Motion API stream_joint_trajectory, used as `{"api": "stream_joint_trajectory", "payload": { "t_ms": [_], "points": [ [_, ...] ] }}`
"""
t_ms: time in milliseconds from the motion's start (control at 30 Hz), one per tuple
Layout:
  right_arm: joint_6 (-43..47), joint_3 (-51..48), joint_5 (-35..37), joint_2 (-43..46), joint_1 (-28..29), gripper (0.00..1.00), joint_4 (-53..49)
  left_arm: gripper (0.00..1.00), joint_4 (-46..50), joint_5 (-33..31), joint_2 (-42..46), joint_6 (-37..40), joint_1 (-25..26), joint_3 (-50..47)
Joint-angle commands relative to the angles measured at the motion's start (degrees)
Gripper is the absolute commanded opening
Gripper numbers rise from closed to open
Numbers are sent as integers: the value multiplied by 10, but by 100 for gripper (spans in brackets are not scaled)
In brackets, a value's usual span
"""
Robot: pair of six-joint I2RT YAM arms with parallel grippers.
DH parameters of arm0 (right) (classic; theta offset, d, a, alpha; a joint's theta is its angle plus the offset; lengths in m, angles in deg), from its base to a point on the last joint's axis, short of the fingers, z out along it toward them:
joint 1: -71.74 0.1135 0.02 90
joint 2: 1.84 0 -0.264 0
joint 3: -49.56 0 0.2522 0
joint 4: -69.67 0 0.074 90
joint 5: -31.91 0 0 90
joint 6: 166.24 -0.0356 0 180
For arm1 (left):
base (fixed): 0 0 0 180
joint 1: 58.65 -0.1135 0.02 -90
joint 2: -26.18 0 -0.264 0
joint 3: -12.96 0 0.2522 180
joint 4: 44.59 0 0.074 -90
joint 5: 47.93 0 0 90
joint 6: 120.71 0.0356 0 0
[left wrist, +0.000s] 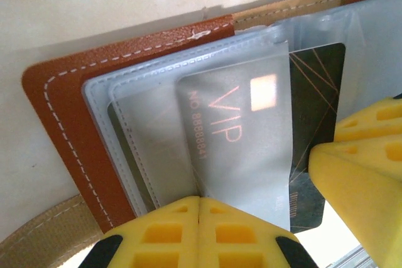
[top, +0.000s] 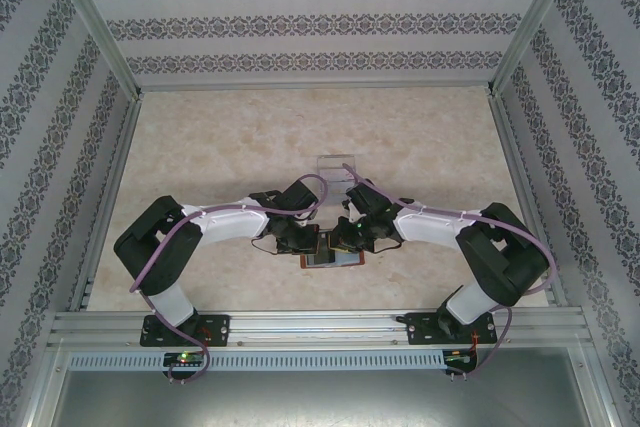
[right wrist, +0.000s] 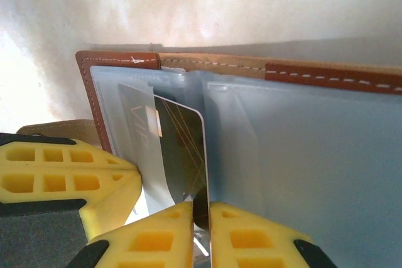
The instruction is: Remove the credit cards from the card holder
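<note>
Pinching the dark card (right wrist: 179, 149), your right hand (right wrist: 201, 218) may drag the card holder (right wrist: 116, 59) along if your closed left hand (left wrist: 200, 224) slips.

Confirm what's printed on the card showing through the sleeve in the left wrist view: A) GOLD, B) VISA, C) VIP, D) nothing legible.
C: the card tucked in the card holder reads VIP in pale letters through the translucent sleeve, with a number alongside.
</note>
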Motion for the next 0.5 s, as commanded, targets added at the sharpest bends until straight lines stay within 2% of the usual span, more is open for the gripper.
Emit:
{"api": "stream_joint_trajectory", "payload": {
  "t_ms": [0,467],
  "points": [
    [0,-3,-15,9,-2,13,15,0,50,-40,-26,11,7,-7],
    [42,-5,35,33,-24,9,-57,0,54,-42,-22,13,7,-9]
  ]
}}
